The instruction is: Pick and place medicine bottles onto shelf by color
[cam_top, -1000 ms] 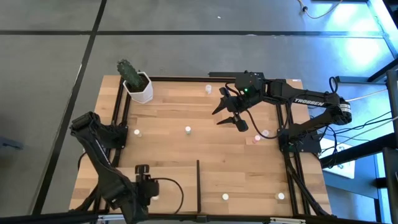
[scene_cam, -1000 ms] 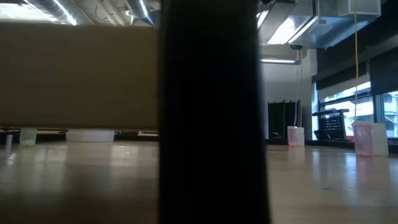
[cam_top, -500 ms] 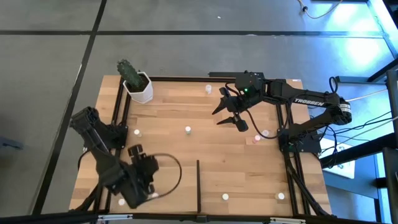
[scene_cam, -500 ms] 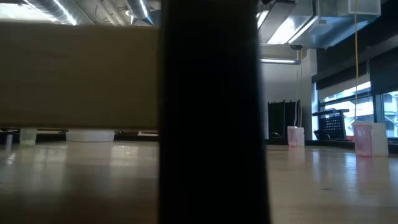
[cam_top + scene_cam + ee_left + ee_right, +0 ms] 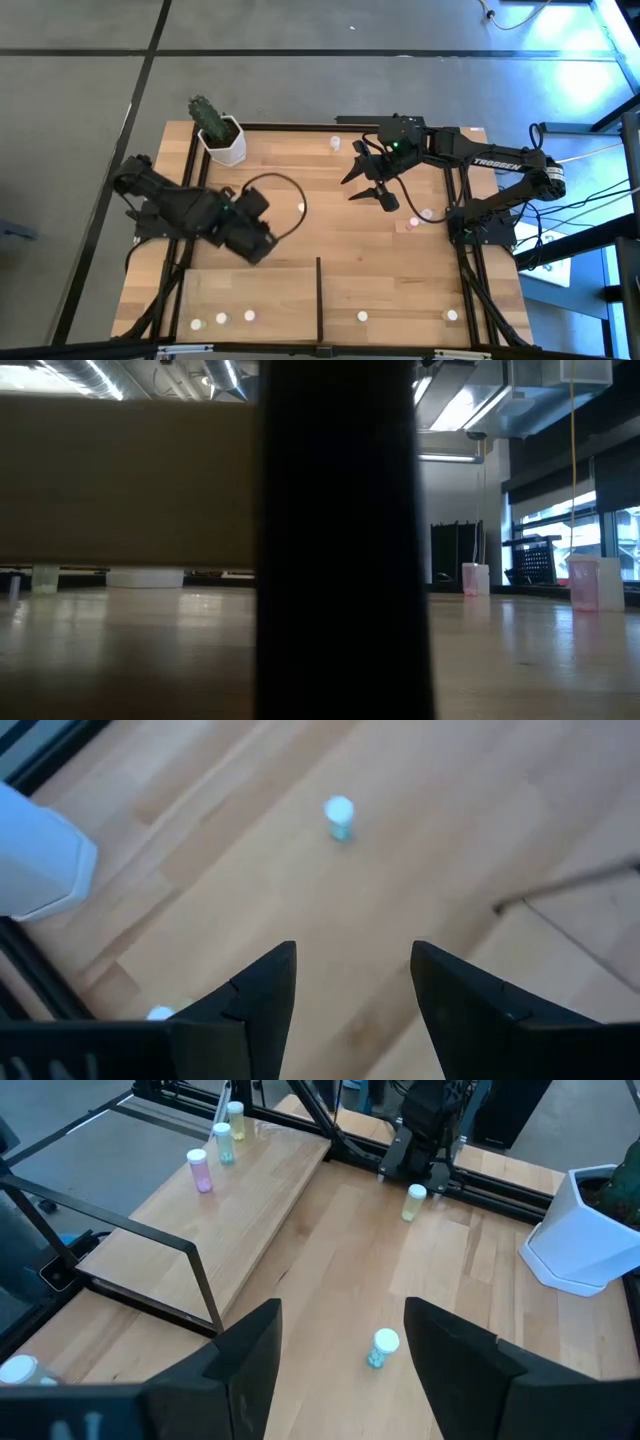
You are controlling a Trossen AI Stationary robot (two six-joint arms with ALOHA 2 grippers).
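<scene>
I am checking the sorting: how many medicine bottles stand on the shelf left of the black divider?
3, in a row on the shelf: leftmost bottle, middle bottle, rightmost bottle, which is closest to the divider. Nothing there seems to hide more.

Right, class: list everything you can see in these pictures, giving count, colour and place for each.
medicine bottles: at least ten, white caps, pale green, teal or pink; five on the shelf, the rest loose on the tabletop
shelf: one, light wood, along the edge opposite the cactus pot
divider: one, black, upright, across the shelf
cactus pot: one, white, a table corner
tabletop: one, wooden
left gripper: dark, open, empty, over the tabletop
right gripper: dark, open, empty, over the tabletop
</scene>
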